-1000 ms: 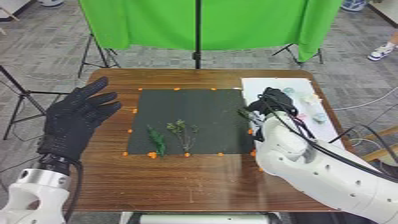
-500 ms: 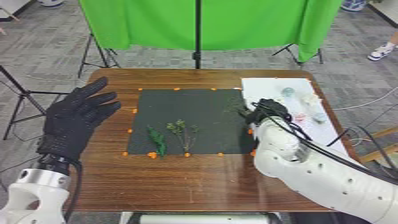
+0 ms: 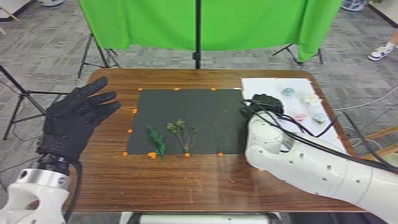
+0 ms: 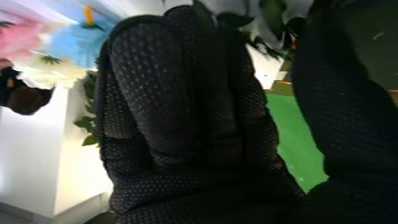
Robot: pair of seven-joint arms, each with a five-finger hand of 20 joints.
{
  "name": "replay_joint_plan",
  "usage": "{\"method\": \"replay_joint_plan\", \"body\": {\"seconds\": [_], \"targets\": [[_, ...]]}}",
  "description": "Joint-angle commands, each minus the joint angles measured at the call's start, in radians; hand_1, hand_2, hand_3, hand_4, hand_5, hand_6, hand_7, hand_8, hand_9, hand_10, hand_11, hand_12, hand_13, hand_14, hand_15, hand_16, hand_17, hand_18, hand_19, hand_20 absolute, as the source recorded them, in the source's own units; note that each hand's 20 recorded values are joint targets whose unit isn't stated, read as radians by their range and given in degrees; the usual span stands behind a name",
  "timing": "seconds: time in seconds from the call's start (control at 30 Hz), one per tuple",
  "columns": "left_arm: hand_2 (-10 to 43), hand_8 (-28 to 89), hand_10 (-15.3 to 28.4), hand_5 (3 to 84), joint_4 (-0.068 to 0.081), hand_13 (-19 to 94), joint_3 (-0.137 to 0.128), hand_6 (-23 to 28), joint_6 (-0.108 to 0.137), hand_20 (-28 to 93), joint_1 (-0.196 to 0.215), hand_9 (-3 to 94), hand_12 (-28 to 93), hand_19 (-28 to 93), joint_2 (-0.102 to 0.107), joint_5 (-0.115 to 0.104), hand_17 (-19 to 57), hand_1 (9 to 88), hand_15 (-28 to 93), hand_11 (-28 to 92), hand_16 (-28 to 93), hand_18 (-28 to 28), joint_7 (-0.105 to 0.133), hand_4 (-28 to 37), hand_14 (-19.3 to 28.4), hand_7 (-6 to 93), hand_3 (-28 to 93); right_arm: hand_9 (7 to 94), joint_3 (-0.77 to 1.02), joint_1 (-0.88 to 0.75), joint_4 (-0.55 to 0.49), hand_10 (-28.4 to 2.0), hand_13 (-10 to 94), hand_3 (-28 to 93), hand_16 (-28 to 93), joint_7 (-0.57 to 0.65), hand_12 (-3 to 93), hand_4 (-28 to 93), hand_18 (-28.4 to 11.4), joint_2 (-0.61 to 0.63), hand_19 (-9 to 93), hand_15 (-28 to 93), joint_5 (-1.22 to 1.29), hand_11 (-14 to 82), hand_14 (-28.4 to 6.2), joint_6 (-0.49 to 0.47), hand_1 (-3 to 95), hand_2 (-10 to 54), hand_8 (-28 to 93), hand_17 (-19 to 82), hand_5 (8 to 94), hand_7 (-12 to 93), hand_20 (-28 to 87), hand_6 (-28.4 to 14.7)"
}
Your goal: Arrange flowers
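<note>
My left hand [image 3: 73, 117] is held over the table's left side, open with fingers spread. At the dark mat's [image 3: 169, 105] right edge, beside the white sheet, is my right hand [image 3: 264, 104]. In the right wrist view my right hand [image 4: 178, 100] has curled fingers, with the thumb apart from them. Green leaves [image 4: 274, 24] lie beyond its fingers; how their stem runs is hidden. A leafy green sprig [image 3: 156, 141] and a thinner branching sprig [image 3: 184, 135] lie side by side on the mat. Pink [image 4: 19, 37], blue [image 4: 78, 45] and cream [image 4: 55, 72] blooms appear near the fingers.
On the white sheet [image 3: 262, 85] at the right are a pale blue bloom [image 3: 288, 92], a cream one [image 3: 311, 99], a pink one [image 3: 300, 117] and a greenish one [image 3: 320, 118]. Orange markers [image 3: 152, 155] surround the mat. Behind the table hangs green cloth [image 3: 151, 25].
My right forearm has swung leftward and the hand has shifted slightly toward the mat. Greenery seen beside that hand earlier is now mostly hidden. The left hand has stayed put.
</note>
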Motion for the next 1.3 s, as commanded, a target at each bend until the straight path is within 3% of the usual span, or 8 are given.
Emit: {"method": "replay_joint_plan", "body": {"seconds": [0.03,0.3,0.67,1.0,1.3], "targets": [[9.3,-10,22.3,37.5,-0.002,26,-0.005,10.2,-0.002,14,0.011,34.8,12,56,-0.013,0.002,-9.7,20.9,60,31,-13,25.3,-0.008,-26.2,28.4,16.4,77,89.1,-0.035,-0.013,0.034,-10.2,84,65,18,-0.028,20.5,-28,-21.5,-0.039,93,60,0.034,27.4,-6.1,0.06,51.6,-9.5,6,42,84.6,21,-3,-0.4],[9.3,-10,22.4,37.6,-0.005,26,-0.01,10.2,0.002,14,0.023,34.9,12,56,-0.014,0.001,-9.7,20.9,60,31,-13,25.2,-0.003,-26.3,28.4,16.4,77,92.8,-0.057,-0.002,0.04,-9.9,86,72,20,-0.021,20.0,-28,-21.1,-0.014,93,63,-0.01,32.3,-5.2,0.176,52.1,-9.5,12,42,87.9,23,7,-1.2],[9.4,-10,22.3,37.8,-0.005,26,-0.009,10.4,0.005,14,0.023,34.8,12,56,-0.015,0.002,-9.8,21.1,60,31,-13,25.3,-0.009,-26.3,28.4,16.5,77,93.4,-0.076,0.036,0.024,-10.7,87,74,20,-0.008,20.2,-28,-21.7,0.028,93,65,-0.082,33.4,-5.5,0.278,52.4,-9.5,15,42,89.4,22,12,-2.5],[9.4,-10,22.5,37.8,-0.014,26,-0.021,10.4,0.015,14,0.038,34.7,12,56,-0.011,0.004,-9.8,21.1,60,31,-13,25.3,-0.005,-26.3,28.4,16.7,77,93.7,-0.058,0.052,-0.074,-11.3,87,74,20,-0.018,19.7,-26,-22.1,0.037,93,67,-0.11,35.0,-5.9,0.306,52.6,-9.5,16,43,90.7,21,15,-3.0],[9.3,-10,22.7,37.8,-0.024,26,-0.031,10.4,0.016,14,0.035,34.9,12,56,-0.004,0.011,-9.9,21.1,60,32,-13,25.3,-0.011,-26.3,28.4,17.1,77,93.7,0.001,0.005,-0.18,-11.9,88,75,20,-0.043,18.9,-25,-23.1,-0.039,93,68,-0.093,36.9,-6.3,0.262,52.1,-9.5,17,43,91.7,21,17,-3.7]]}}
